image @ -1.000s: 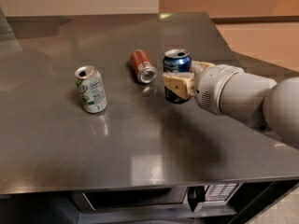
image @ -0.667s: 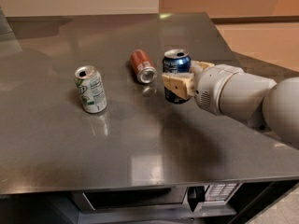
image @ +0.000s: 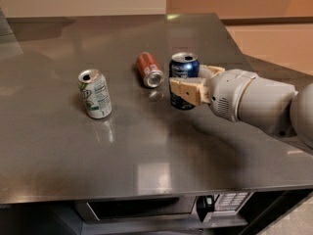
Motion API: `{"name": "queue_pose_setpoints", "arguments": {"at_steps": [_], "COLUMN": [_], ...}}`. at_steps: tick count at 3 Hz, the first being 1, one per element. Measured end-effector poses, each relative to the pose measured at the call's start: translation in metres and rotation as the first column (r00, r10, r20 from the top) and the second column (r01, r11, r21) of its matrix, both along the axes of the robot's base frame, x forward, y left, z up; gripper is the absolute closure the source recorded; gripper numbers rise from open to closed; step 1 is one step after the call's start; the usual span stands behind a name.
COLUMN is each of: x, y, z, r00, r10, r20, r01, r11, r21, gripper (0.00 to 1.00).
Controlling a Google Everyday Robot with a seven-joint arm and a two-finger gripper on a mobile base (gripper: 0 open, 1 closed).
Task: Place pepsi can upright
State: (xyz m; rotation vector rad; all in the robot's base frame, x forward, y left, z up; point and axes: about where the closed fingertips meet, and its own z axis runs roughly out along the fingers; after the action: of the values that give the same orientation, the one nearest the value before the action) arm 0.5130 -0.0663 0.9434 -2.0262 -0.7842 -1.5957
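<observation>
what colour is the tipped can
Red-orange aluminium can, camera view; the tool is around the dark blue can.

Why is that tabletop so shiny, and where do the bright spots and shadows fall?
Camera view: the glossy table catches light, with glare at its far edge and a pale sheen near the front. Camera view: the white-and-green can, red can and pepsi can leave faint reflections. Camera view: the pincer, at the pepsi can, and its arm throw a soft shadow below them.
</observation>
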Motion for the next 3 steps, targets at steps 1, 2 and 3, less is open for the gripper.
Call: {"name": "queue_pose_setpoints", "arguments": {"at_steps": [1,2,3], "x": [-0.006,-0.01,-0.014], "y": [-0.001,-0.006,-0.011], "z": [-0.006,-0.017,-0.026], "r00": [0.9956,0.9868,0.9816], "r10": [0.09,0.157,0.186], "r20": [0.026,0.041,0.044], "r01": [-0.091,-0.156,-0.186], "r11": [0.996,0.988,0.983], "r21": [0.006,-0.01,-0.01], "gripper": [1.0,1.0,1.0]}}
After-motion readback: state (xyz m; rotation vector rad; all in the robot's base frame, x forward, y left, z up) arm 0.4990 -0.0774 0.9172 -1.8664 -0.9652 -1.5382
